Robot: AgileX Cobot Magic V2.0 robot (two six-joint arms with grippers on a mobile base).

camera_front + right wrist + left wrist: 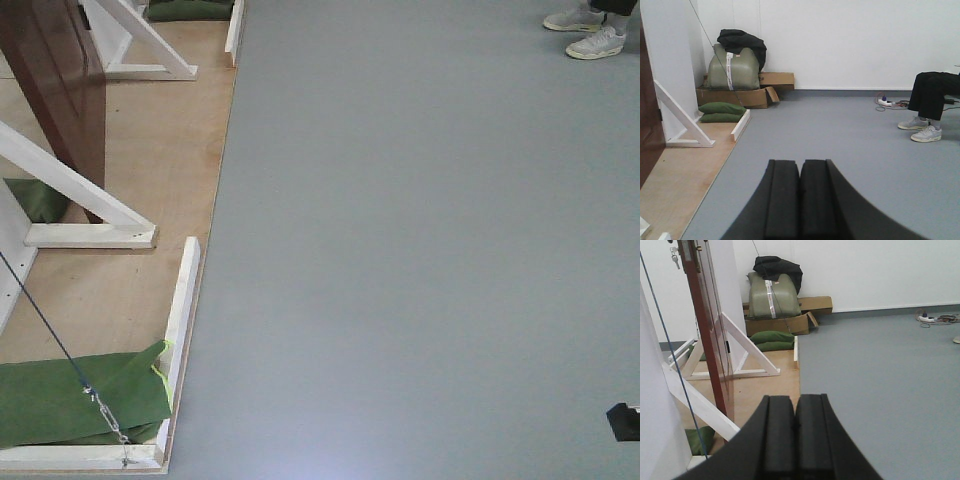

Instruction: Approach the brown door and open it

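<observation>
The brown door (710,340) is seen standing at left in its white frame (747,345), judged heavy, rigid and slick, best taken at its free edge by the keys (674,259); left gripper (795,432) and right gripper (800,195) are pressed together, empty.

I see the brown door (55,80) standing upright on the plywood base (150,300), glossy reddish-brown with raised panels, set well back from the base's right edge. From the left wrist it shows nearly edge-on, with small silver keys (674,259) hanging beside its edge.
</observation>
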